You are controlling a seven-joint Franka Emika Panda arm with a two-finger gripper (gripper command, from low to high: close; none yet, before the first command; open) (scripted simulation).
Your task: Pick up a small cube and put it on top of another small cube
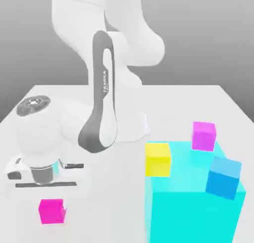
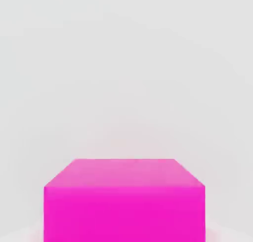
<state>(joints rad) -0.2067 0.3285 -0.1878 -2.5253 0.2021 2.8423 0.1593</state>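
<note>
Hot-pink cube (image 1: 52,211) is sitting directly below the hand (image 1: 48,180), toward the exterior view's left. The gripper (image 1: 52,207) is hovering open above this cube. Toward the exterior view's right, a cyan block (image 1: 194,214) is supporting three small cubes: a yellow cube (image 1: 158,160), a violet cube (image 1: 203,136) and a blue cube (image 1: 223,178), all standing apart. A pale surface (image 1: 116,202) is extending around the block.
</note>
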